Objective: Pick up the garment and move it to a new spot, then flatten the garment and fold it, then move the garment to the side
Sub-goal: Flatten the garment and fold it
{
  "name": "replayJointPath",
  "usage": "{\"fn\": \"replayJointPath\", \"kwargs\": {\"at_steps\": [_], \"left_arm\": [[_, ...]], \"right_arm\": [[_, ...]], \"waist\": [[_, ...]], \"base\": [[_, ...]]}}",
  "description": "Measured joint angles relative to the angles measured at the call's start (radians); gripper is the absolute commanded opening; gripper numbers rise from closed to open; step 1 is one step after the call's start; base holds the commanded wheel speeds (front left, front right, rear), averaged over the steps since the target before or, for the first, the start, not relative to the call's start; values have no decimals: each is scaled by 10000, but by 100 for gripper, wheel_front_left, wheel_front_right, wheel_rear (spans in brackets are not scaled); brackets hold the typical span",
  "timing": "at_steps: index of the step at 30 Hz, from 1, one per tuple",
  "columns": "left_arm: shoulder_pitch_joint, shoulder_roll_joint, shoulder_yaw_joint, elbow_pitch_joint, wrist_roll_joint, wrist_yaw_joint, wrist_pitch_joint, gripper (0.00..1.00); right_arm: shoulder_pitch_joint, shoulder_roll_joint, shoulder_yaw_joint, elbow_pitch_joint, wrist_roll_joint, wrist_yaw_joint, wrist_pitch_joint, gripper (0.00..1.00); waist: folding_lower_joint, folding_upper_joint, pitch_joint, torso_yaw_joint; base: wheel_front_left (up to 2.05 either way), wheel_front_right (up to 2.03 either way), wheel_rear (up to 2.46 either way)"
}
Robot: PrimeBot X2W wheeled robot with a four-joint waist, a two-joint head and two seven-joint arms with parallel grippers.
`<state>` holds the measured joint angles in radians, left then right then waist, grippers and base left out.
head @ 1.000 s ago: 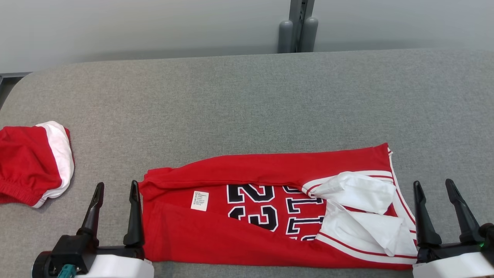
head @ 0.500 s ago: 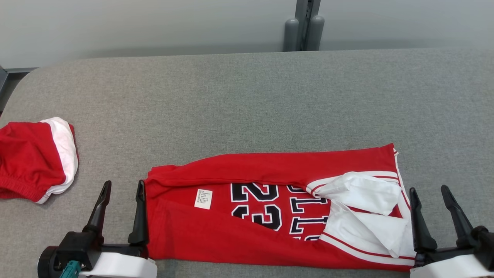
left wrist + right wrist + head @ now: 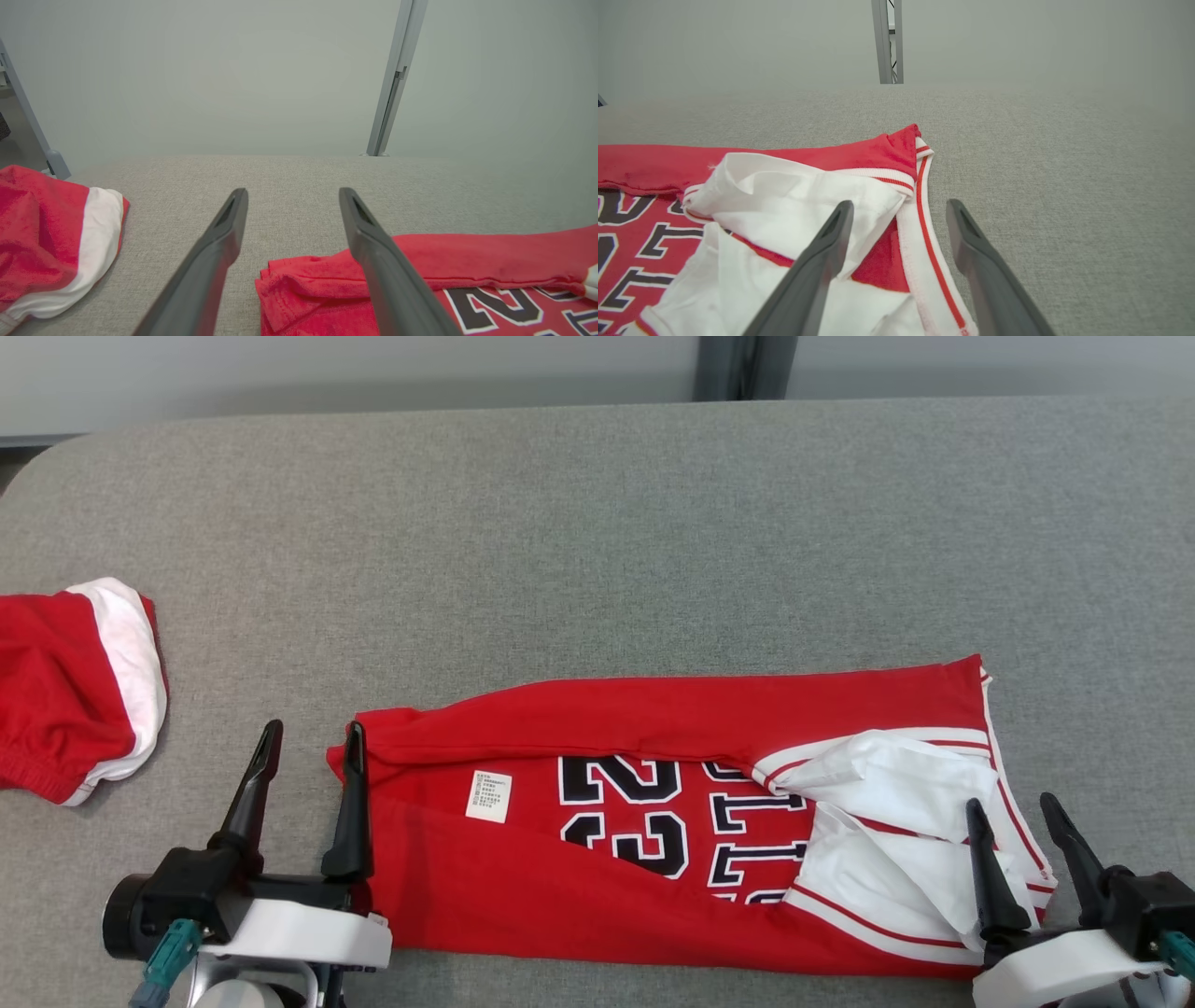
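Folded red jersey (image 3: 523, 887) flat on grey bench (image 3: 597, 541), left jaws open astride its left edge, right jaws open over its white-trimmed end, red-and-white garment (image 3: 65, 691) well apart at left

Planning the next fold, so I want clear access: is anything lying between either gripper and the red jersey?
Nothing visible. The open left gripper straddles the red jersey's left edge, and the open right gripper its white-trimmed right edge. The other red-and-white garment lies apart on the grey table, far left.
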<state>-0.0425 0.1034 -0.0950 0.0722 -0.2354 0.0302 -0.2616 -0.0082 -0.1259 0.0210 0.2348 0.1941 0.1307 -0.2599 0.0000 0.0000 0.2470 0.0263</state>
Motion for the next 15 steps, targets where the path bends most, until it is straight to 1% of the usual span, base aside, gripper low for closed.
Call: {"fn": "replayJointPath", "kwargs": {"at_steps": [6,8,13,14,15], "left_arm": [[-311,-171,-2,144,82,-174,0,100],[-348,-199,23,180,134,-217,2,100],[-453,-268,130,180,217,-293,0,100],[-455,-270,151,182,226,-303,0,100],[-467,-290,171,180,238,-309,0,100]], "right_arm": [[-514,-6,8,1310,-105,0,-2,100],[-566,-6,17,1561,-61,0,19,100],[-658,-63,253,1691,305,0,454,100],[-670,-82,320,1685,408,0,562,98],[-698,-105,412,1684,508,-6,761,46]], "waist": [[0,0,384,140],[0,0,458,177],[0,0,583,198],[0,0,605,190],[0,0,627,183]], "base": [[0,0,0],[0,0,0],[0,0,0],[0,0,0],[0,0,0]]}}
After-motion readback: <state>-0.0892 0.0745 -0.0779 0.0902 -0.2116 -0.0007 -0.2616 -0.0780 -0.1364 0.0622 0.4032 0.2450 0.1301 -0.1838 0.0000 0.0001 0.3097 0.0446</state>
